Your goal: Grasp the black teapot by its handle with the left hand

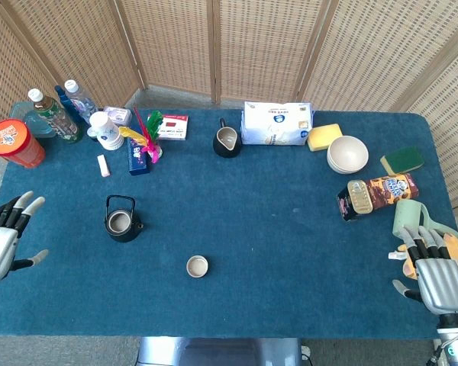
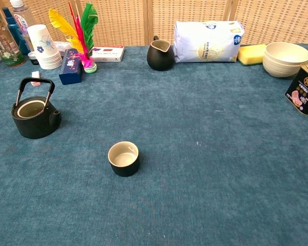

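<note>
Head view: left hand (image 1: pixel 1 244), fingers apart and empty, well apart from black teapot (image 1: pixel 122 221); handle (image 1: pixel 120 200) upright, free for grasping.

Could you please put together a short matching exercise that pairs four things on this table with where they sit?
Things:
1. black teapot
2. small cup
3. white bowls
4. left robot hand

Places:
A. stacked at the far right, beside the yellow sponge
B. open at the table's left edge, apart from every object
C. alone in the middle of the near half of the cloth
D. on the left side, handle standing upright, no lid on it

Pairs: 1-D, 2-C, 3-A, 4-B
</note>
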Robot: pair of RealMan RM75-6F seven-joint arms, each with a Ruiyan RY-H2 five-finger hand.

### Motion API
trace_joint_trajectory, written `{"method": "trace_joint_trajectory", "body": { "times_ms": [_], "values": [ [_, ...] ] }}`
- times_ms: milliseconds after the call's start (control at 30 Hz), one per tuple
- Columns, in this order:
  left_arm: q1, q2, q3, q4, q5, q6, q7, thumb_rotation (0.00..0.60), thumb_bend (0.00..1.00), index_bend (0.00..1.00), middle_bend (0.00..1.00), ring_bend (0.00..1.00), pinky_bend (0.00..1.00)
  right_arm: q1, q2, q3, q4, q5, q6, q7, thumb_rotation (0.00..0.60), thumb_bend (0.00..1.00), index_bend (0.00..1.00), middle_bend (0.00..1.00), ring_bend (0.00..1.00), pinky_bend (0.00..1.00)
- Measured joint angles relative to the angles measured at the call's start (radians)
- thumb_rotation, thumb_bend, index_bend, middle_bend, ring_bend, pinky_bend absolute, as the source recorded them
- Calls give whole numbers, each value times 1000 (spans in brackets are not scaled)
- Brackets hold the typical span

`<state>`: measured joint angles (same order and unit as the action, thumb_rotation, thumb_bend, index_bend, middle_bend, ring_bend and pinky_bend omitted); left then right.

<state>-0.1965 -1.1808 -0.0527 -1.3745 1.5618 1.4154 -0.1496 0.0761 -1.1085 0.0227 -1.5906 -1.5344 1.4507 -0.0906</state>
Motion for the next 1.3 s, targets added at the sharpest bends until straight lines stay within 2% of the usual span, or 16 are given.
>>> {"method": "trace_joint_trajectory", "body": {
  "times_ms": [167,400,667,1000,1300],
  "values": [
    [-75,-19,-22,30,3,-80,-12,600,11,93,4,27,82,6,1,6,3,18,-18,5,600,0,0,0,0,0],
    [-210,-59,-67,58,-17,-243,-17,600,11,93,3,32,83,13,-8,11,14,39,-36,-6,600,0,0,0,0,0],
    [-330,-102,-113,55,-116,-417,98,600,14,96,3,33,82,16,-10,21,23,61,-44,-1,600,0,0,0,0,0],
    [-418,-187,-143,85,-234,-520,248,600,16,102,3,36,82,19,-15,23,28,70,-51,-6,600,0,0,0,0,0],
    [-473,-251,-153,123,-314,-575,327,600,18,104,3,37,83,25,-21,25,39,84,-70,-3,600,0,0,0,0,0]
  ]
}}
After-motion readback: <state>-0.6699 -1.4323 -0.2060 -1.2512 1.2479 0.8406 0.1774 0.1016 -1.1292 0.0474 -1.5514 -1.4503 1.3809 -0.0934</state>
